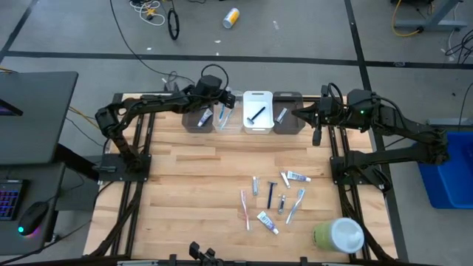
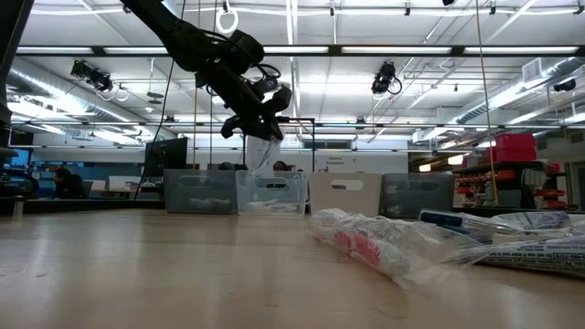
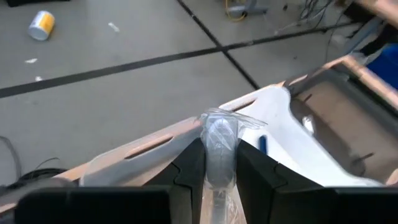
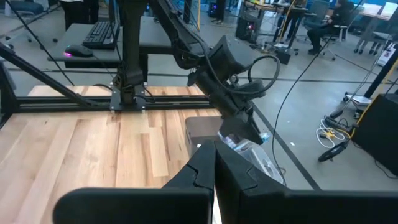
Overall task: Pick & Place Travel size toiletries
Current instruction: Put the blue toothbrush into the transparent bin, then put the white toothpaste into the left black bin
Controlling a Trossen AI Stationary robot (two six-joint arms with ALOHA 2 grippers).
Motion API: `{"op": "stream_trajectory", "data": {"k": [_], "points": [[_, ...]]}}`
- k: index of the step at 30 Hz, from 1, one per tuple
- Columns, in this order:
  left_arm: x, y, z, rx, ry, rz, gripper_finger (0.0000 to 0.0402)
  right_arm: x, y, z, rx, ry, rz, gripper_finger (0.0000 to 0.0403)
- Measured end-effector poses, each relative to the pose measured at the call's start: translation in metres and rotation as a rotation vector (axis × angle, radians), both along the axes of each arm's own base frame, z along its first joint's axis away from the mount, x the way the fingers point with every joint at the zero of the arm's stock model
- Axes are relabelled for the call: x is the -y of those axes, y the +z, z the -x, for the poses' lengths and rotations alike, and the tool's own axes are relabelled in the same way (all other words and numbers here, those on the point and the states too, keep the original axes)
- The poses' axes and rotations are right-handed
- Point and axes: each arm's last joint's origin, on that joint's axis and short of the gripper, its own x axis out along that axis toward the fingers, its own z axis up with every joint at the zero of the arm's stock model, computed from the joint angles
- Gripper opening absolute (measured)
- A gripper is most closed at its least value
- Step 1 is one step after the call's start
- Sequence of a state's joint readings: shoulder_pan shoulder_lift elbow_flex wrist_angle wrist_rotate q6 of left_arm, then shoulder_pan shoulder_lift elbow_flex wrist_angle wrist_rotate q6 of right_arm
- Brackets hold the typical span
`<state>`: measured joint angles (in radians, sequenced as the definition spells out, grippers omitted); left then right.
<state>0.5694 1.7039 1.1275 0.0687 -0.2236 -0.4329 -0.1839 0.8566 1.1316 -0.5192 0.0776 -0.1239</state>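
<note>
My left gripper (image 1: 220,102) (image 2: 260,126) is over the bins at the table's far edge, shut on a toothbrush in a clear wrapper (image 2: 260,153) (image 3: 219,140) above the clear bin (image 1: 228,120) (image 2: 272,192). My right gripper (image 1: 303,115) (image 4: 214,163) is shut and holds nothing, beside the right grey bin (image 1: 288,122). Several more toiletries (image 1: 277,196) lie flat on the table's near right part: toothbrushes, small tubes and a black razor (image 1: 270,195). A razor (image 1: 256,114) lies in the white bin (image 1: 257,97). My left gripper pinches the wrapped toothbrush between its two fingers, near the upper end (image 3: 219,134) of the wrapper, which sticks out past the fingertips (image 3: 193,163). The fingers slant down from above. The toothbrush is lifted clear and hangs below them, its lower end (image 2: 256,168) about level with the clear bin's rim.
Four bins stand in a row at the far edge: grey (image 1: 198,120), clear, white, grey. A large green-and-white round container (image 1: 338,235) lies at the near right corner. Bare wood (image 1: 185,192) spreads over the table's middle and left. A wrapped item (image 2: 375,242) lies close to the low camera.
</note>
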Motion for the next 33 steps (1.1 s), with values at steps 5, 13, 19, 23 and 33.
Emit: {"op": "stream_trajectory", "data": {"k": [5, 13, 19, 23, 33], "points": [[0.001, -0.002, 0.000, 0.011, -0.016, 0.025, 0.0088, 0.000, 0.000, 0.000, 0.000, 0.000, 0.001, 0.0005], [0.002, -0.002, 0.000, 0.023, -0.012, 0.038, 0.0155, 0.000, 0.000, 0.000, 0.002, 0.000, 0.001, 0.0005], [0.002, -0.002, -0.001, 0.029, -0.035, 0.047, 0.0200, 0.000, 0.001, 0.000, 0.007, 0.000, 0.002, 0.0005], [0.003, -0.001, -0.001, 0.037, -0.064, 0.060, 0.0207, 0.000, 0.001, 0.000, 0.007, 0.000, 0.002, 0.0005], [0.022, 0.041, 0.008, 0.140, -0.197, 0.008, 0.0157, 0.000, 0.001, 0.000, 0.007, 0.000, 0.002, 0.0005]]}}
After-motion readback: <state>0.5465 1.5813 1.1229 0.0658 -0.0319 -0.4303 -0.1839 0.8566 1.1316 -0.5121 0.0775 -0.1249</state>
